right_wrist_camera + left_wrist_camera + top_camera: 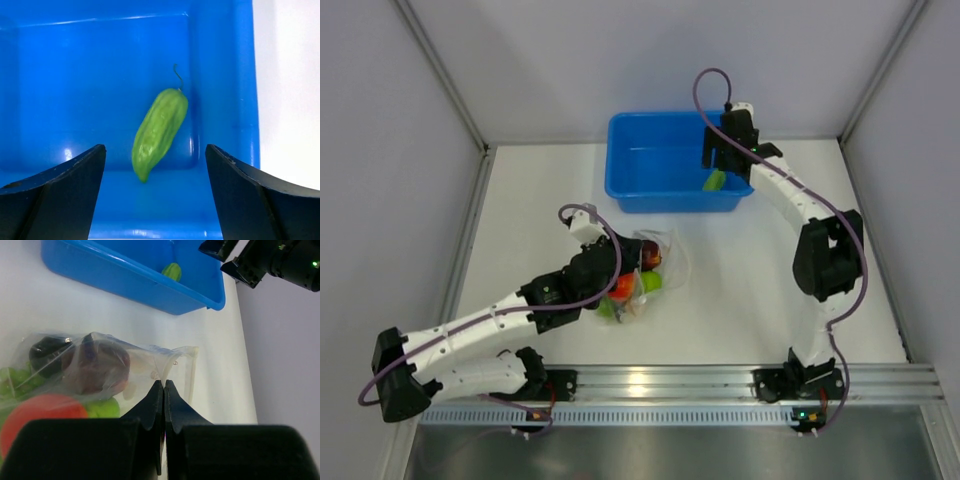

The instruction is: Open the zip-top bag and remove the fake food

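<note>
The clear zip-top bag [655,268] is held up over the table in front of the blue bin, with fake food inside. Through the plastic [165,357] I see a dark maroon ball [102,367], a red tomato [40,410], a lime ball [102,407] and green grapes [15,380]. My left gripper [163,384] is shut, its tips pinching the bag's film near the right edge. My right gripper [155,146] hangs open over the bin's right end [720,160]. A green pod [159,127] lies loose on the bin floor below it, touching neither finger.
The blue bin [630,160] stands at the back of the table against the rear wall; its near rim [125,282] is just beyond the bag. Grey walls close in left, back and right. A metal rail runs along the near edge.
</note>
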Robot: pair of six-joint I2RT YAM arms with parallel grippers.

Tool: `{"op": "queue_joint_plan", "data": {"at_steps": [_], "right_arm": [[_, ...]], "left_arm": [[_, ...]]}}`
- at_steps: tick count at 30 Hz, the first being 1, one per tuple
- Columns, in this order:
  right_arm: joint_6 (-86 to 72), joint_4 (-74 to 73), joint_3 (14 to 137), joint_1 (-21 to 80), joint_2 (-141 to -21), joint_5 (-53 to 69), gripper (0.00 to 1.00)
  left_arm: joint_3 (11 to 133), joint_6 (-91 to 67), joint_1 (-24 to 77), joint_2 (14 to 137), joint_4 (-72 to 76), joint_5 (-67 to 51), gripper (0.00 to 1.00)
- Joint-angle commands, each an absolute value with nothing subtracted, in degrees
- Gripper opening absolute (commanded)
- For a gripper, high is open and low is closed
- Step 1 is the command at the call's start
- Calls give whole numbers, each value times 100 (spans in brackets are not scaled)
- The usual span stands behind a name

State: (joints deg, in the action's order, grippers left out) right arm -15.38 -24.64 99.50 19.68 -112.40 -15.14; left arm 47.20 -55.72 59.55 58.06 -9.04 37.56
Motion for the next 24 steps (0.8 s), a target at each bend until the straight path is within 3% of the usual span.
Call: {"op": "queue_joint_plan", "data": {"at_steps": [1, 8, 12, 17, 24], "right_arm": [[-1616, -2426, 9959, 1960, -10232, -1337, 78], [-2653, -2417, 8142, 2065, -8362, 733, 58], [-3363, -1454, 6823, 2372, -7499, 1870, 48], [-3806, -738, 5723, 3118, -6716, 1820, 43], [-3806, -264, 5379, 4314, -6793, 783, 44]], "left_arm": [[4641, -6072, 5880, 5810, -449, 3823, 0], [4368, -6662, 5871, 5818, -132, 4174, 0], [4377, -6680, 5880, 5880, -62, 4254, 0], [4385, -6671, 5880, 5932, 193, 4263, 0], [4526, -6820, 5889, 6056, 281, 3930, 0]]}}
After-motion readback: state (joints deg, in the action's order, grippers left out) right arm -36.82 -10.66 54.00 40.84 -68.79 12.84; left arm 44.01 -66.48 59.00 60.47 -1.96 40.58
